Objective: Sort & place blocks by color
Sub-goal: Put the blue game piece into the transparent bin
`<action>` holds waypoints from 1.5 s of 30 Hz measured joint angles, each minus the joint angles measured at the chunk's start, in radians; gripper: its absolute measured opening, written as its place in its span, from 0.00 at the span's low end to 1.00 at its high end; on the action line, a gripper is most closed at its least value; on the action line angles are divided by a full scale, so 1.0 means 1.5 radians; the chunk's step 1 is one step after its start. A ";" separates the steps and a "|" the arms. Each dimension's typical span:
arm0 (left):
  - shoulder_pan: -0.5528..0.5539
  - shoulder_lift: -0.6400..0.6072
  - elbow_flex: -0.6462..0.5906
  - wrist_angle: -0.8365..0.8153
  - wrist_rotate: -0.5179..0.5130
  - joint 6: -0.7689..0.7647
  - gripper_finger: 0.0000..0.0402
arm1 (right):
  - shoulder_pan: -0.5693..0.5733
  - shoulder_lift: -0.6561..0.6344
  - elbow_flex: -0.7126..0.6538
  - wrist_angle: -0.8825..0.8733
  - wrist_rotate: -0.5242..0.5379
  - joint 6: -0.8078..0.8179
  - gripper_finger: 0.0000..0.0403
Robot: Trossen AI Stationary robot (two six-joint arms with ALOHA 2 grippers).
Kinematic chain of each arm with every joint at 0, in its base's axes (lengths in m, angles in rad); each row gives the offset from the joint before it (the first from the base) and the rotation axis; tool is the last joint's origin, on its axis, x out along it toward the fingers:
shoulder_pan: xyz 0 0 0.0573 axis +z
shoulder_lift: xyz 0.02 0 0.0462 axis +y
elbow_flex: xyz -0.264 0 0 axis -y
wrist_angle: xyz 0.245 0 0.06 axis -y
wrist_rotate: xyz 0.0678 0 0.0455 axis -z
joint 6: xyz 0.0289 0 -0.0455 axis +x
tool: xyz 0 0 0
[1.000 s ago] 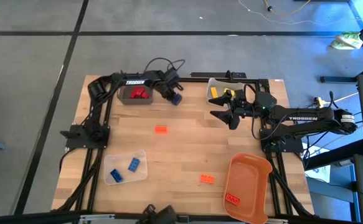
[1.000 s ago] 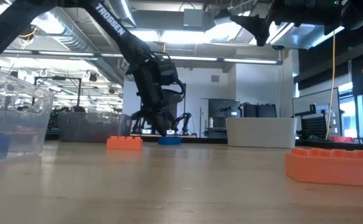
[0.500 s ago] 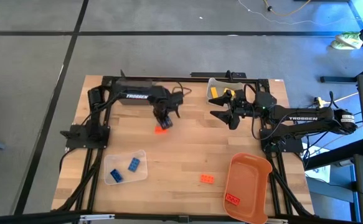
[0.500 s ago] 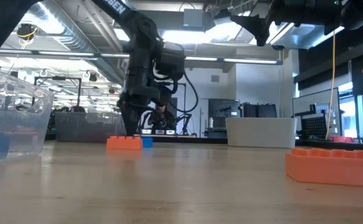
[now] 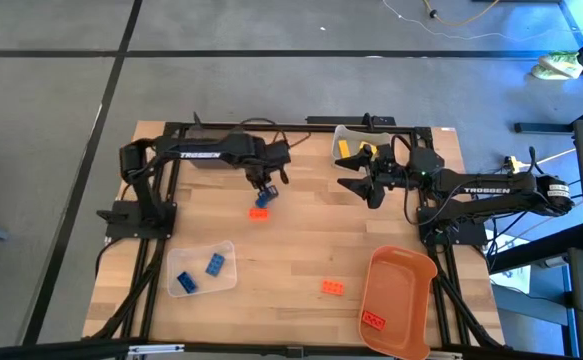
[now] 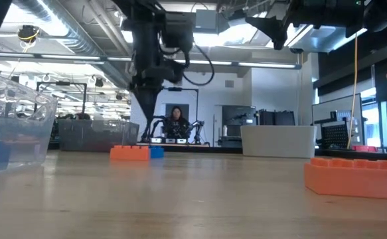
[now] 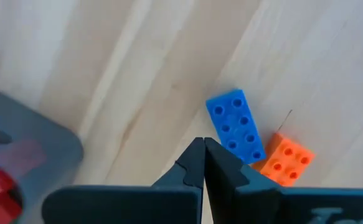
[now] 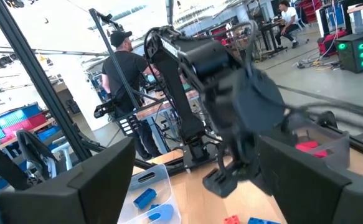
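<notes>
My left tool (image 5: 264, 190) hangs above the middle of the wooden worktop (image 5: 301, 250), its two fingers pressed together and holding nothing. Directly under it, in the left wrist view, a blue block (image 7: 236, 126) lies flat on the wood with an orange block (image 7: 286, 158) touching its near right corner. From overhead the pair (image 5: 260, 209) sits between the dark bin (image 7: 19, 134) of red blocks at the back and the clear bin (image 5: 202, 268) at the front left, which already contains two blue blocks (image 5: 214, 264).

My right tool (image 5: 363, 184) waits at the back right beside the white bin (image 5: 351, 143) with yellow blocks, its fingers spread wide and empty. Another orange block (image 5: 333, 288) lies loose near the orange bin (image 5: 399, 300), which holds a single block (image 5: 374, 321).

I judge the step in hand to be picking up the blue block. To do it well I should first open the left fingers, line them across the block's short sides, and come straight down. The touching orange block could be nudged or pinched along with it, so I should keep the finger on that side clear of the corner.
</notes>
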 joint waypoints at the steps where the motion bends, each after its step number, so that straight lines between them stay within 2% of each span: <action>1: 0.000 -0.008 0.000 0.003 -0.003 -0.007 0.01 | 0.000 0.000 0.000 0.000 0.000 0.000 0.83; 6: -0.008 -0.019 0.001 0.039 -0.005 -0.031 0.09 | 0.000 0.000 0.000 -0.002 0.000 0.000 0.83; 11: -0.017 -0.012 0.000 0.041 -0.008 -0.054 0.25 | 0.000 0.000 0.000 -0.009 0.000 0.000 0.83; 17: -0.033 -0.013 0.000 0.043 -0.043 -0.072 0.45 | 0.000 0.000 0.000 -0.012 0.000 0.000 0.83; 24: -0.033 -0.013 0.000 0.043 -0.043 -0.118 0.60 | 0.000 0.000 0.000 -0.013 0.000 -0.002 0.83; 28: -0.038 -0.013 -0.012 0.063 -0.043 -0.152 0.64 | 0.000 0.000 0.000 -0.015 0.000 -0.002 0.83; 37: -0.052 -0.013 -0.132 0.204 0.004 -0.242 0.65 | 0.000 0.000 0.000 -0.039 0.000 -0.002 0.83; 42: -0.062 -0.013 -0.170 0.237 -0.001 -0.245 0.65 | 0.000 0.000 0.000 -0.044 0.000 -0.002 0.83; 45: -0.067 -0.013 -0.181 0.243 -0.033 -0.245 0.65 | 0.000 0.000 0.000 -0.044 0.000 -0.002 0.83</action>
